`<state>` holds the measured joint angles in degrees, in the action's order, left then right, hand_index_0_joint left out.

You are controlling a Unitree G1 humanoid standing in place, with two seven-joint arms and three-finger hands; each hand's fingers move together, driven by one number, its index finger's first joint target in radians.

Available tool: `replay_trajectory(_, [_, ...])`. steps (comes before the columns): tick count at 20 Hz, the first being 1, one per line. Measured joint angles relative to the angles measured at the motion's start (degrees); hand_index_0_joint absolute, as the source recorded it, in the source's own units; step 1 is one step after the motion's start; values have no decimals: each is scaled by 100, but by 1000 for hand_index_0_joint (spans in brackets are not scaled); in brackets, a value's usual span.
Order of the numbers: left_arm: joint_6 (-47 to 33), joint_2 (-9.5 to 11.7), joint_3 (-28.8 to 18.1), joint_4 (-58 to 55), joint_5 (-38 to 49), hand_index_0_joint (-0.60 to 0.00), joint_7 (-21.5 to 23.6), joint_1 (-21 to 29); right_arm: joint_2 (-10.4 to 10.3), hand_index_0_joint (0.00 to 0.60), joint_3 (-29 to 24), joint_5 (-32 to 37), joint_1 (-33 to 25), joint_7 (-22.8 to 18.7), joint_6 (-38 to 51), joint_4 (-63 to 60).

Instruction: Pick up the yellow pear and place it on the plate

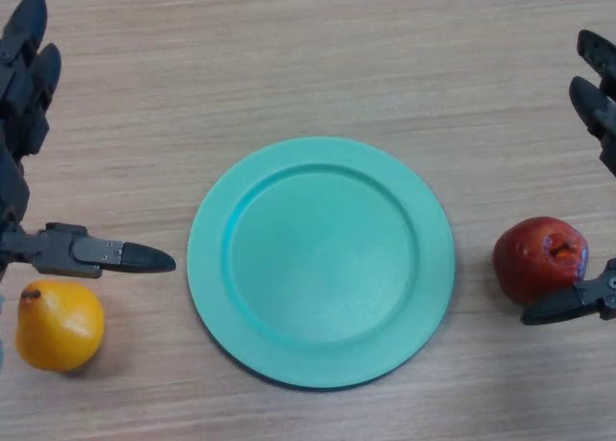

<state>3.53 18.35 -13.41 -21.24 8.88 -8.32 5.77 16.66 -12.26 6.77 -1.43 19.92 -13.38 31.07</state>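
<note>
A yellow pear lies on the wooden table at the lower left, its stem end up and to the left. A teal plate sits bare in the middle of the table. My left hand hangs at the left edge with straight fingers, and its thumb juts toward the plate just above the pear without touching it. My right hand shows at the right edge, fingers straight, holding nothing.
A red apple rests right of the plate. The right hand's thumb shows in front of the apple's lower right side. Bare wood stretches behind the plate.
</note>
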Motion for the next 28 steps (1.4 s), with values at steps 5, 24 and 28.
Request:
replay_trajectory(5, [240, 11, 0, -29, 3, 0, 0, 33, 0, 0, -1, 2, -5, 0, 0, -30])
replay_trajectory(24, [-278, -412, -1698, 300, -330, 0, -1153, -1431, 58, 0, 335, -738, -549, -345, 307, -965])
replay_trajectory(28, [-1261, -395, -1896, 1243, -295, 0, -1434, -1520, 74, 0, 362, -743, -588, -380, 421, -1167])
